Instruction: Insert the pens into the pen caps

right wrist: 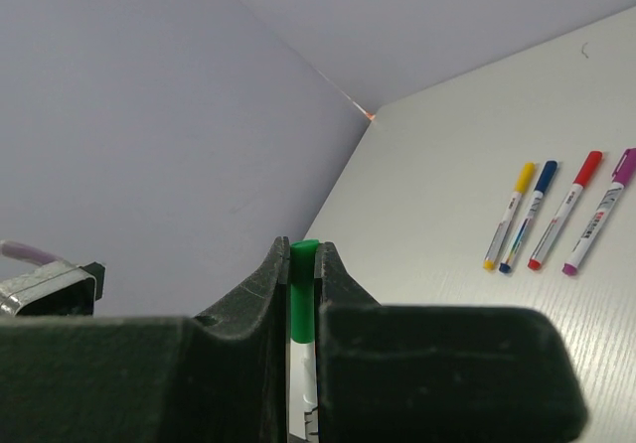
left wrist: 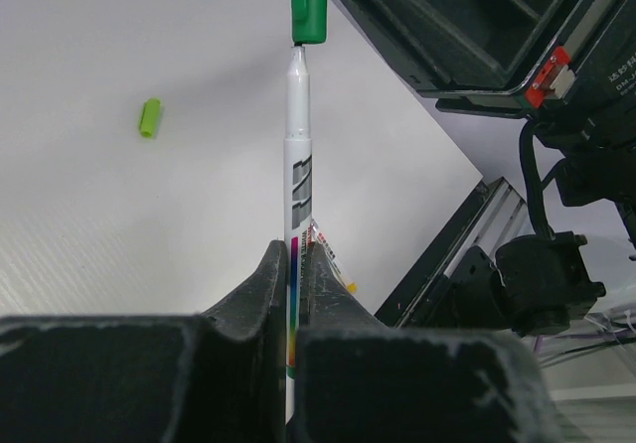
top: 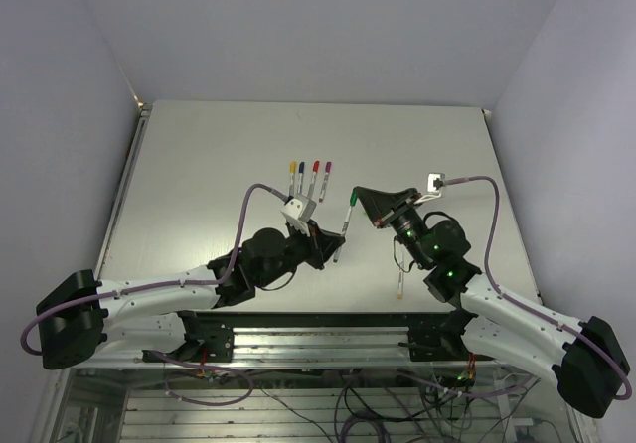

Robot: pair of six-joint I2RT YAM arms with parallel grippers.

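Note:
My left gripper [left wrist: 295, 254] is shut on a white-grey pen [left wrist: 298, 145] and holds it by the lower barrel, seen as [top: 338, 244] from above. The pen's narrow tip meets the mouth of a dark green pen cap [left wrist: 309, 6]. That cap [right wrist: 303, 294] is pinched in my shut right gripper [right wrist: 301, 254], which in the top view [top: 358, 195] sits just right of the cap [top: 352, 199]. How far the tip is inside I cannot tell. A light green cap [left wrist: 149, 117] lies loose on the table.
Four capped pens lie side by side at the table's middle: yellow [right wrist: 509, 215], blue [right wrist: 530, 215], red [right wrist: 564, 210] and magenta [right wrist: 599, 212]. Another pen [top: 399, 284] lies on the table close to the right arm. The table's near rail [top: 318, 324] runs below both arms.

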